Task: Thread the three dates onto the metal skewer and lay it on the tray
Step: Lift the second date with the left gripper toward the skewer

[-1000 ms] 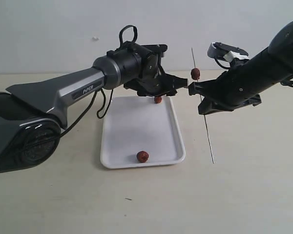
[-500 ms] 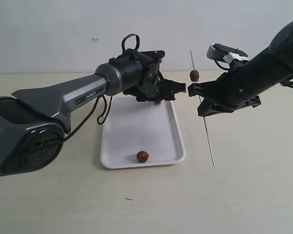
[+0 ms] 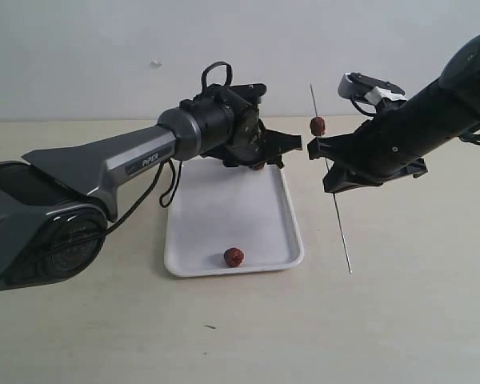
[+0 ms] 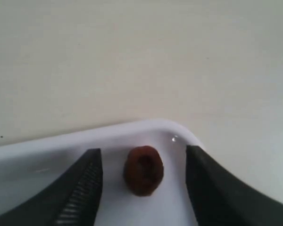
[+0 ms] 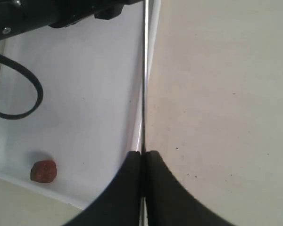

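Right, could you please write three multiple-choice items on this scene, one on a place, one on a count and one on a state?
1. Where does the date framed by the left pincer lie?
A. on the tray, near a corner
B. on the bare table
C. in a bowl

2. How many dates are threaded on the skewer?
A. none
B. one
C. three

3. What is the right pincer doing?
A. standing open and empty
B. shut on the skewer
C. shut on a date

Answers:
1 A, the white rim curves round just beyond it.
2 B, a single threaded date sits near the upper end.
3 B, its fingers meet on the rod in the right wrist view.
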Available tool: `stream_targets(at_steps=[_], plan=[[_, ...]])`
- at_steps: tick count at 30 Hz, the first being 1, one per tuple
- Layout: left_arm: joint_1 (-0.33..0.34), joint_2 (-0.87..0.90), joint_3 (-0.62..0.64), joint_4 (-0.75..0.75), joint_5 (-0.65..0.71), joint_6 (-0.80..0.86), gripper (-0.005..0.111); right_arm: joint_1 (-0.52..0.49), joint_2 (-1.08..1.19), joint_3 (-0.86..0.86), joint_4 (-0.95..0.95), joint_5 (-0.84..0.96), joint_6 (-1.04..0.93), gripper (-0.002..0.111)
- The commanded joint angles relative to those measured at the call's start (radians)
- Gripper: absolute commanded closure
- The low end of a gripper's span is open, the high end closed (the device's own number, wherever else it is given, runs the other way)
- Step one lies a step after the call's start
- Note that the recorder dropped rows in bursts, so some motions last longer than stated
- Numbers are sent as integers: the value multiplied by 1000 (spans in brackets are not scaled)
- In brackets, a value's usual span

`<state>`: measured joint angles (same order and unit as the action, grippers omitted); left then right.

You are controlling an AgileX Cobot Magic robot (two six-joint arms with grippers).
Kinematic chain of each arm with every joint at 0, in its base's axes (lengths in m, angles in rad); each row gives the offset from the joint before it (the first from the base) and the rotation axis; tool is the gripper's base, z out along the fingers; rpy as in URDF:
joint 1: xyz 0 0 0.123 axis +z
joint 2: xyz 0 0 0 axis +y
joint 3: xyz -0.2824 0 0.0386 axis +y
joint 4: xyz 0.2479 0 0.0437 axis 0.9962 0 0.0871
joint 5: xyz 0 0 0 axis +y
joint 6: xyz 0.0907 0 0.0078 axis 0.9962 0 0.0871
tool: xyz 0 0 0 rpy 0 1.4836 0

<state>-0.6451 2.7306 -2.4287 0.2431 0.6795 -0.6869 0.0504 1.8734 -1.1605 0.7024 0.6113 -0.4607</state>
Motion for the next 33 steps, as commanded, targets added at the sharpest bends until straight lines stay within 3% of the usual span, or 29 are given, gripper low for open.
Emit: stream_targets(at_steps=[1, 13, 20, 33], plan=[[-2, 10, -1, 8, 7, -9, 54, -4, -11, -7, -5, 1, -9, 108], [-2, 23, -1, 5, 9, -5, 55, -4, -11, -7, -5, -3, -9, 108], [-2, 23, -1, 5, 18, -1, 80, -4, -11, -7, -5, -6, -9, 108], [-2, 23, -1, 7, 21, 1, 79, -4, -11, -7, -5, -12, -16, 108]])
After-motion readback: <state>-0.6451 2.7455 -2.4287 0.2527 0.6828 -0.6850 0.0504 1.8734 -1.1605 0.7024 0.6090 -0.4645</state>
